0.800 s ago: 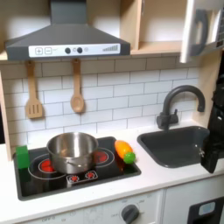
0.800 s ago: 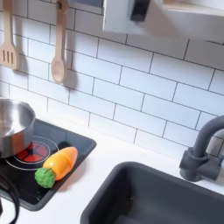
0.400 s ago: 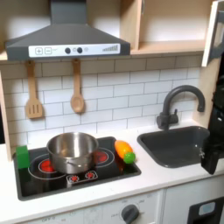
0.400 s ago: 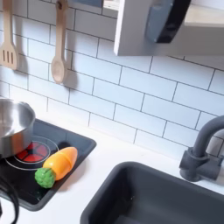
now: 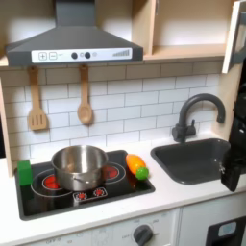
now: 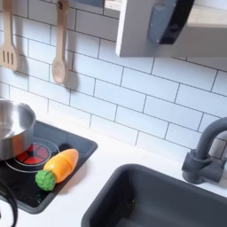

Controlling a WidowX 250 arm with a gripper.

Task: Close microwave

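The microwave (image 5: pixel 234 36) sits at the upper right edge of the first exterior view, its door swung open edge-on; in the second exterior view its white door (image 6: pixel 151 25) fills the top right. The gripper (image 5: pixel 232 165) is a dark shape at the right edge, beside the sink (image 5: pixel 192 159) — whether its jaws are open or closed, I cannot tell.

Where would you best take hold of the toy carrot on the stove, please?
Across the carrot's orange middle, claw coming from above: it lies flat on the stovetop, slim crosswise, the pot standing apart at the second exterior view's left.
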